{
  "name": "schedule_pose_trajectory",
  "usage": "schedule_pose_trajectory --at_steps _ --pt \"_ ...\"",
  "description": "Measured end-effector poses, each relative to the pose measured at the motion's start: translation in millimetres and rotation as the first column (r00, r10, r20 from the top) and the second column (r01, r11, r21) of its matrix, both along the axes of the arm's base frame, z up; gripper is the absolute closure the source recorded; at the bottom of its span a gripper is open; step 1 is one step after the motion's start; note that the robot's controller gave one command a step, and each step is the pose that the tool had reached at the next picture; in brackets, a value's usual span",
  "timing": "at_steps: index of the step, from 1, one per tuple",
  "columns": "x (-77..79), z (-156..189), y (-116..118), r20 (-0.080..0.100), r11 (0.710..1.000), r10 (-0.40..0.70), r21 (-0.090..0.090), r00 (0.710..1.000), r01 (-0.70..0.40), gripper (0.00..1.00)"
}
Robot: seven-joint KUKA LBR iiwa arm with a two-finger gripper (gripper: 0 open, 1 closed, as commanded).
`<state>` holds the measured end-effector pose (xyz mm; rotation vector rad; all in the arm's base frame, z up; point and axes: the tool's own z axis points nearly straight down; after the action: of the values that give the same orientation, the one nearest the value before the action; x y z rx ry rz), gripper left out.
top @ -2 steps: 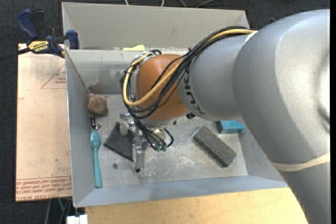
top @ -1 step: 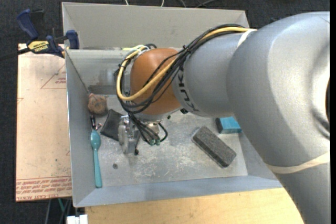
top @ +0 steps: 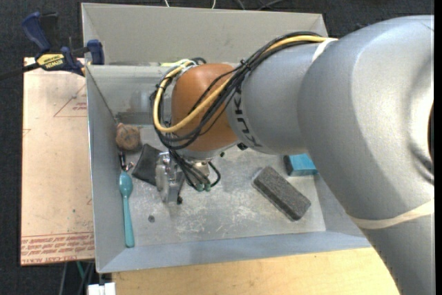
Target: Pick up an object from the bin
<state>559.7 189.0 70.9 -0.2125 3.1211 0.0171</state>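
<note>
— Black flat piece (top: 146,166): where does it lie?
— Near the bin's (top: 228,221) left wall, just beside the gripper (top: 170,191), which stands low over bare floor.
— Clenched or released?
— Cannot tell. A teal spoon (top: 126,207) lies along the left wall, a brown lump (top: 128,137) farther back. A grey block (top: 281,193) and a small blue block (top: 300,164) lie toward the right side.

Matt, scuffed metal bin (top: 228,221); smooth plastic spoon (top: 126,207) (teal); the grey block (top: 280,193) looks rough, perhaps foam or felt.
</note>
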Motion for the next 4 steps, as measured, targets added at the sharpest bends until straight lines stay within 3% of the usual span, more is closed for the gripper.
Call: schedule_pose_trajectory --at_steps 1,2,3,4 --pt "7.2 45.0 -7.1 0.003 1.000 0.030 0.002 1.000 -0.030 0.00" --pt "7.2 44.9 -7.2 0.002 1.000 0.030 0.001 1.000 -0.030 0.00" --pt "7.6 17.8 -16.5 0.003 1.000 -0.011 0.004 1.000 0.011 0.00" --pt "10.0 -0.6 -35.0 0.003 0.990 -0.137 0.008 0.991 0.137 0.00"
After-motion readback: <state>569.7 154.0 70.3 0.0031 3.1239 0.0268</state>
